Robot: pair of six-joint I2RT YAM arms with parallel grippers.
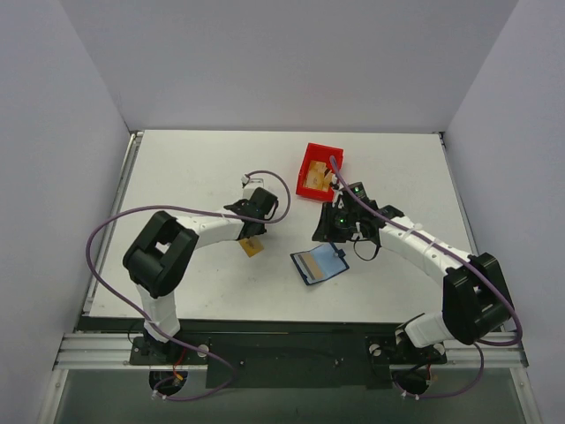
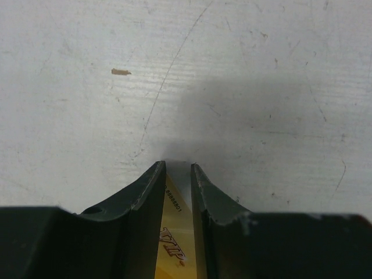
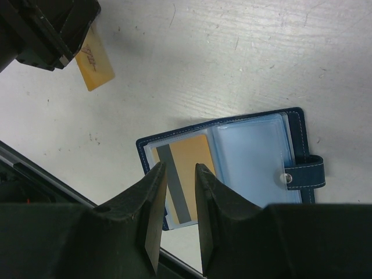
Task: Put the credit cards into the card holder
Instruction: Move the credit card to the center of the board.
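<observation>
Card holder [image 1: 319, 263] lies open toward the near edge of the worktop [image 1: 194, 168], one striped card [image 3: 180, 177] in its left pocket. Left gripper [image 2: 177, 168] is parted over the second card [image 1: 252, 246], lying mid-worktop. Right gripper [image 3: 177, 174] hovers above the holder, jaws narrowly parted, empty.

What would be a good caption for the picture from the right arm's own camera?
Right hand hovers over the open blue wallet, one striped card already lying in it, while the left hand is over the second card.
</observation>
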